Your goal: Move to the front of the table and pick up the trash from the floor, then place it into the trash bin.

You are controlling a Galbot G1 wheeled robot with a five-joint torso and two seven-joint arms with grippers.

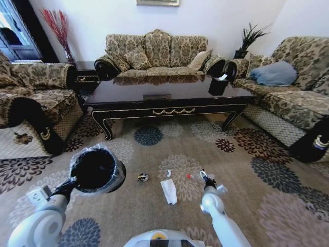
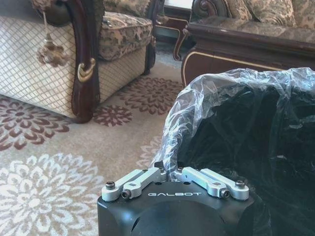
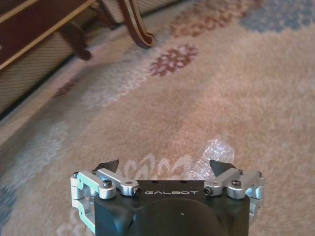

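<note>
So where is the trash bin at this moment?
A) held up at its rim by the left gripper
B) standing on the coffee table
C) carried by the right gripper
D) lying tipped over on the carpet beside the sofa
A: the left gripper is shut on the lined rim of the trash bin, holding it above the carpet, while the right gripper hangs open over the bottle with the red cap.

Left arm bent low, left gripper [image 2: 170,173] pinched tight on bin rim, carrying it. Right arm stretched forward and down, right gripper [image 3: 166,166] spread wide, fingers [image 3: 109,164] hovering well above carpet.
</note>
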